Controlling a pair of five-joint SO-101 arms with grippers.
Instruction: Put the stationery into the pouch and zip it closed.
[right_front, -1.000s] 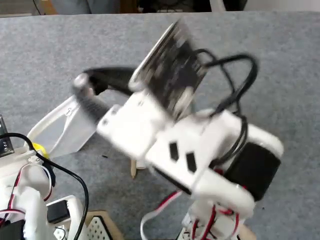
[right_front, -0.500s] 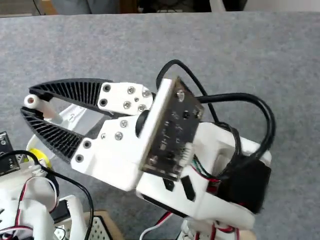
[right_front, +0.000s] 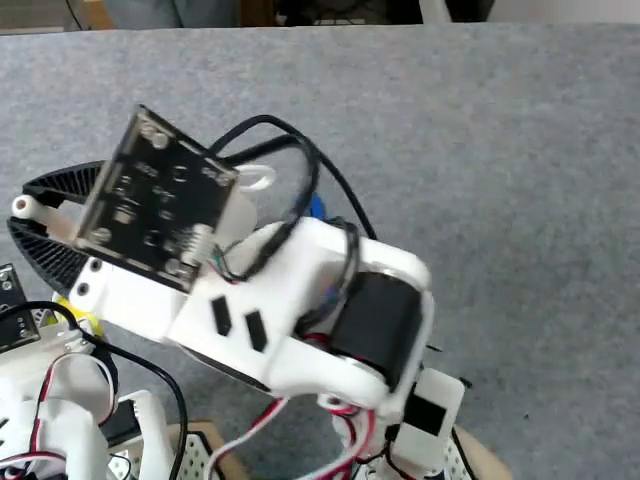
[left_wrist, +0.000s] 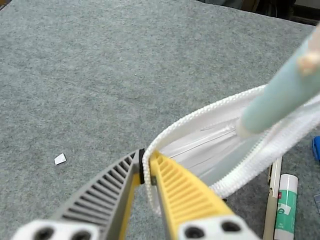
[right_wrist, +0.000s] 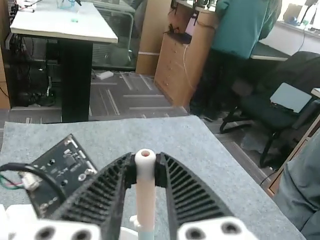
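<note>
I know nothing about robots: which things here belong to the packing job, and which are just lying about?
Job: pouch, pinched at its rim by the left gripper; pale blue and pink pen in the right gripper; glue stick; thin beige stick beside it.
Lying about: small white scrap on the grey mat.
</note>
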